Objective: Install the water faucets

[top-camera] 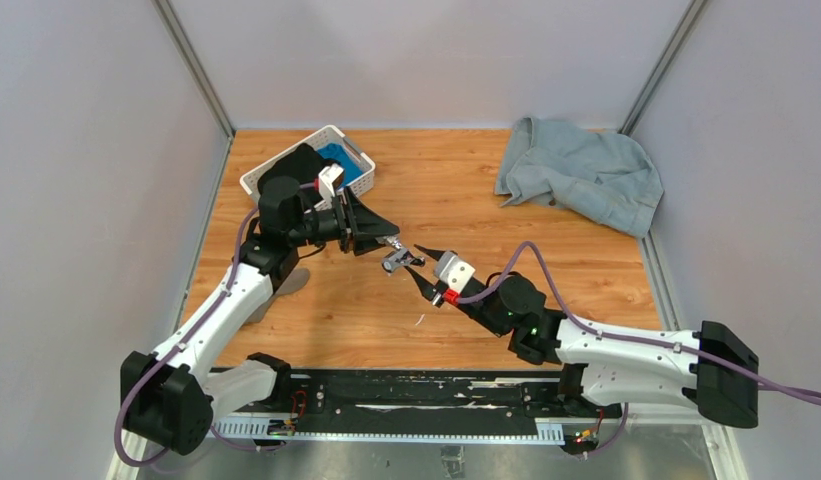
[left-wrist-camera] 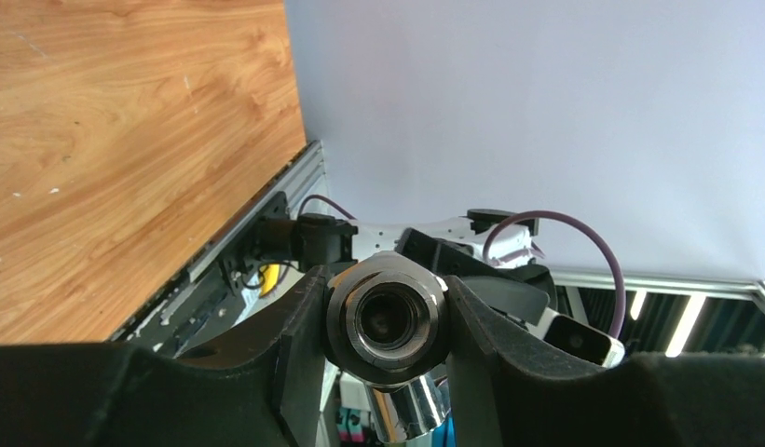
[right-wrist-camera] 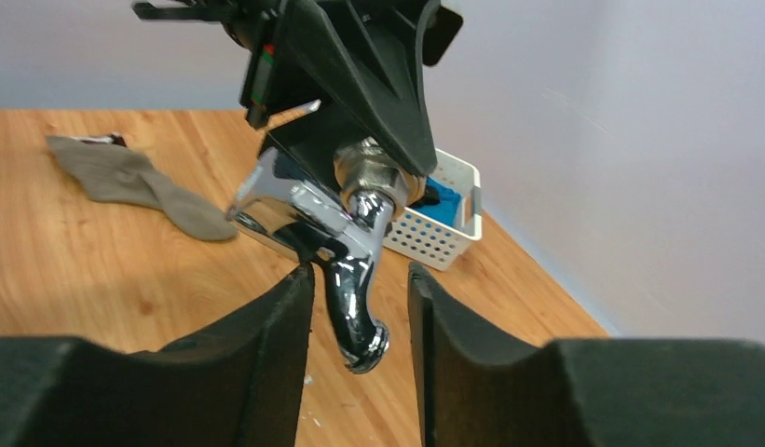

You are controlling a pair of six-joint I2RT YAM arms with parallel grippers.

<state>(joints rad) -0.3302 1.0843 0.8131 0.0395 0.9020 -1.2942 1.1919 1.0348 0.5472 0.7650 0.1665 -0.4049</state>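
I'm watching the left tool (top-camera: pixel 374 232) clamping the grey fitting (left-wrist-camera: pixel 386 321) between its two fingers, holding it up off the surface (top-camera: pixel 466 330). The shiny tap (right-wrist-camera: pixel 346 261) is sitting joined to that fitting just beyond the left tool's tips, with its spout hanging down and its handle sticking out sideways. The right tool (right-wrist-camera: pixel 360 289) is facing it from the opposite side. Its fingers (right-wrist-camera: pixel 266 354) are standing apart, one on either side of the spout, with a gap showing, so it is not squeezing the tap. A white basket (right-wrist-camera: pixel 425 240) is sitting behind the left tool, a sock (right-wrist-camera: pixel 136 182) is lying on the surface near that tool's arm, and a crumpled cloth (top-camera: pixel 581 170) is lying well away from both tools.
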